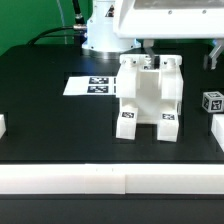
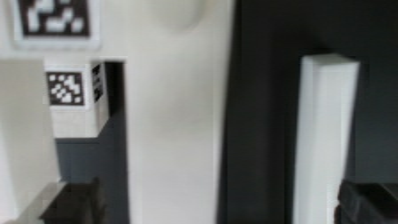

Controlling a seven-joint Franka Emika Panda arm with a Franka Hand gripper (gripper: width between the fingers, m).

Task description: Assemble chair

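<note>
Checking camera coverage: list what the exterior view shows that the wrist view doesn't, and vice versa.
Exterior only: the thin flat white marker board and a small white tagged plastic cube at that view's right. Wrist only: a close-up of the dark gap between uprights. Both: the matte white blocky plastic chair with square tags.

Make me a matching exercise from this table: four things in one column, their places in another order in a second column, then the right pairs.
Things
1. partly built matte white plastic chair body
2. small white cube with a black-and-white tag
3. thin flat white marker board
4. long white bar

Places
A. lying flat on the black table, toward the exterior view's left of the chair body
B. along the table's near edge
C. standing mid-table
D. apart from the chair body, on the exterior view's right

Pairs: 1-C, 2-D, 3-A, 4-B
</note>
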